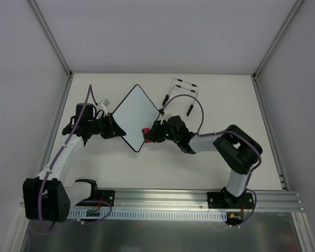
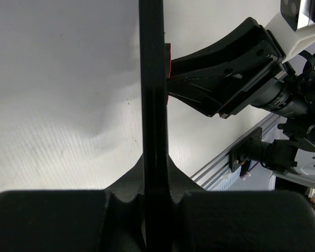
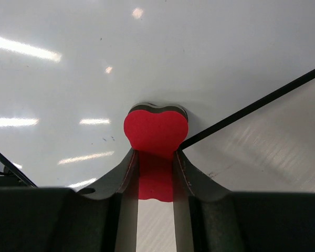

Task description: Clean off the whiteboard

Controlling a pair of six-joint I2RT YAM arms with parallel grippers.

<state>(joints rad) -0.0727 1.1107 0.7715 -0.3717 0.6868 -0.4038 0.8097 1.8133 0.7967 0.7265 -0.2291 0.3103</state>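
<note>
Right gripper (image 3: pixel 155 157) clamped on red eraser (image 3: pixel 156 131), eraser head touching whiteboard (image 3: pixel 147 58) face; left gripper (image 2: pixel 154 170) pinching whiteboard frame.

Black-framed whiteboard (image 1: pixel 134 116), plain white, sits turned diamond-wise.

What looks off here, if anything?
Nothing looks spilled or damaged. The whiteboard sits diamond-wise to the table edges because the left gripper clamps its lower left edge. The right gripper holds the red eraser against its face, which looks clean apart from faint specks.
</note>
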